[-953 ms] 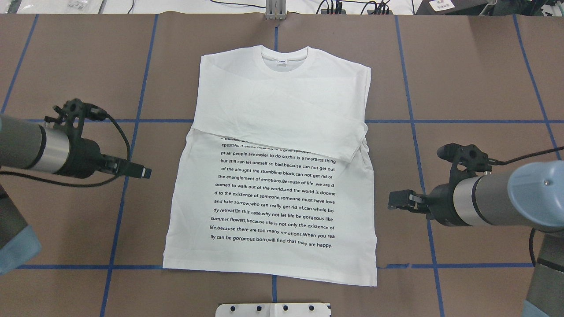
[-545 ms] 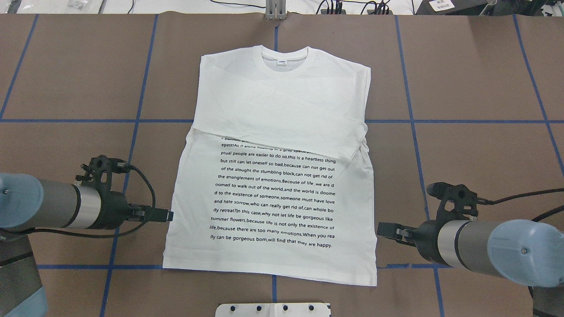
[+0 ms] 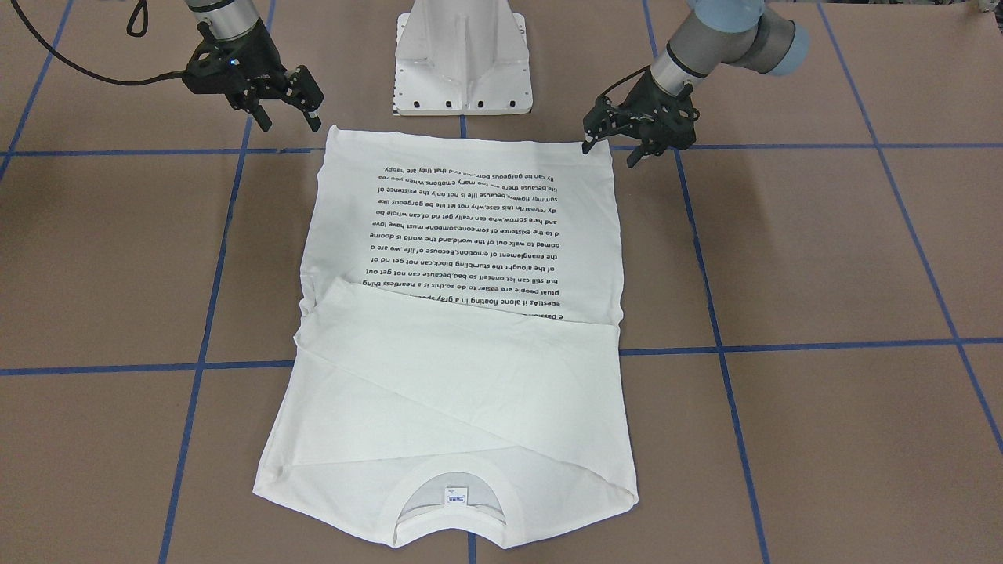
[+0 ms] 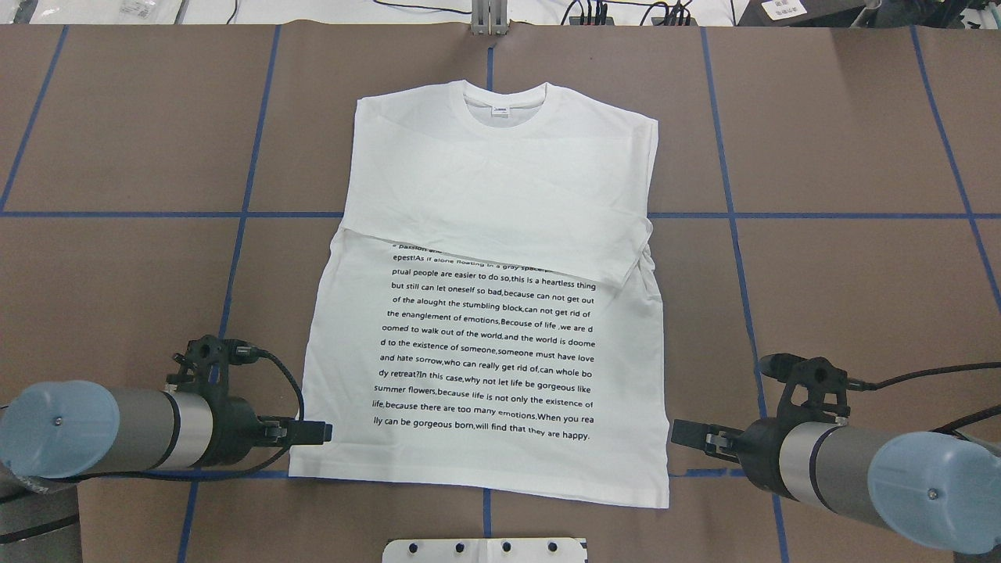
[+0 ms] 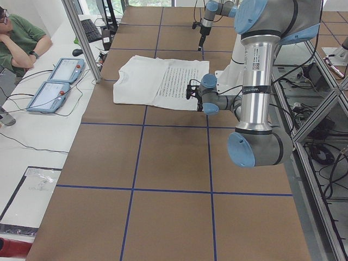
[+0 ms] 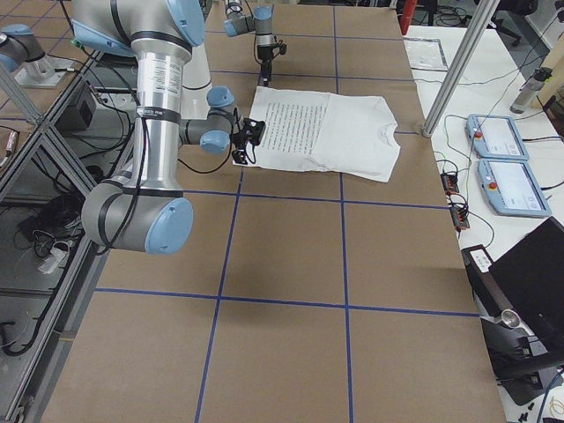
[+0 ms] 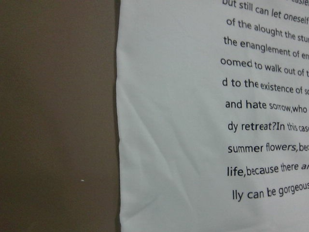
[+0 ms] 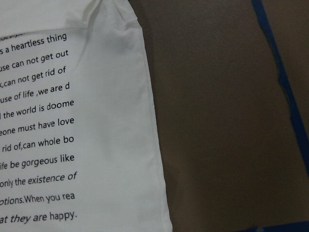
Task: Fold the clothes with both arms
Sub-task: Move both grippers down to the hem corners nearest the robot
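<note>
**Layout in the overhead view; clock directions are taken with the collar at 12 o'clock.** The white T-shirt (image 4: 485,297) lies flat at the middle of the brown counter (image 4: 117,117). It is printed side up, with the collar (image 4: 504,98) at 12 o'clock and the hem (image 4: 477,483) at 6 o'clock. Cloth is folded in over the chest. The lower fold edge slants from 9 o'clock down toward 3 o'clock and covers the top lines of the black text (image 4: 485,352). The side edges run nearly straight and flare slightly toward the hem. The hem's 5 o'clock corner sits lower than its 7 o'clock corner.

The left hand (image 4: 317,432) lies at the shirt's 7 o'clock, its tip over the side edge just above the hem corner. The right hand (image 4: 682,432) lies at 5 o'clock, its tip just beside the opposite side edge. In the front-facing view both hands have their fingers spread with nothing between them. The right hand is clear of the cloth; whether the left touches it cannot be told. Each wrist camera shows one side edge of the shirt against brown counter.

Wide stretches of counter, crossed by blue tape lines (image 4: 242,215), lie at 9 and 3 o'clock of the shirt. The white pedestal base (image 4: 485,551) stands near the hem at 6 o'clock. A metal post (image 4: 489,19) stands at the counter's 12 o'clock edge.
</note>
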Controlling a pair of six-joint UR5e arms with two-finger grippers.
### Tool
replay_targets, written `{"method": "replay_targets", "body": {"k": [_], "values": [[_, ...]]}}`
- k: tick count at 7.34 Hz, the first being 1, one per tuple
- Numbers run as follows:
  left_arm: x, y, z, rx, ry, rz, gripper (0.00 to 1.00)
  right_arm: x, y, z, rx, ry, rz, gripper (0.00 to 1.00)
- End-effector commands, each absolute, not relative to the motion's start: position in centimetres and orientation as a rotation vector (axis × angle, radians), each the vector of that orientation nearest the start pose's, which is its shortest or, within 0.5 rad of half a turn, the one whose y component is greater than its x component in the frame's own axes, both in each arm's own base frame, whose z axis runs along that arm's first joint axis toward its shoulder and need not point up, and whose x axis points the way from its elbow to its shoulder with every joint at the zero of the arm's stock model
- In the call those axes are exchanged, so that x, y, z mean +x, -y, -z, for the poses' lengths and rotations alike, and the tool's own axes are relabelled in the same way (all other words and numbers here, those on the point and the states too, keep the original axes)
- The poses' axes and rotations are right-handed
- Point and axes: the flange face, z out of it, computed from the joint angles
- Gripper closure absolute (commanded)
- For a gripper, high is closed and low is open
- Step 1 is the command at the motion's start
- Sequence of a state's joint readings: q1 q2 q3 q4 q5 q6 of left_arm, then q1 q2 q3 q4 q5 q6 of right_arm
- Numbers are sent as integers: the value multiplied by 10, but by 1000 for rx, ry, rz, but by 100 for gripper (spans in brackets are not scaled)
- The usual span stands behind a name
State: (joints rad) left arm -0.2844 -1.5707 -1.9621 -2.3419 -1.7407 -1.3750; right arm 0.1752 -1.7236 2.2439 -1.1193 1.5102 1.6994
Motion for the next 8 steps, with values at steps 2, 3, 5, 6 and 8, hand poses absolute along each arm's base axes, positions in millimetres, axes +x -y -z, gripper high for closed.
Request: {"method": "replay_targets", "body": {"k": [2, 3, 5, 6, 8], "values": [[452, 235, -390, 140, -1100, -21, 19, -386, 205, -362, 78, 973, -299, 0], [452, 235, -391, 138, -1097, -22, 32, -387, 204, -362, 78, 973, -297, 0], [460, 224, -395, 118, -1062, -42, 33, -391, 197, -363, 99, 971, -291, 0], [462, 220, -396, 120, -1056, -45, 33, -392, 196, -363, 101, 971, -289, 0], [463, 218, -395, 119, -1058, -47, 53, -393, 194, -363, 99, 971, -285, 0]]}}
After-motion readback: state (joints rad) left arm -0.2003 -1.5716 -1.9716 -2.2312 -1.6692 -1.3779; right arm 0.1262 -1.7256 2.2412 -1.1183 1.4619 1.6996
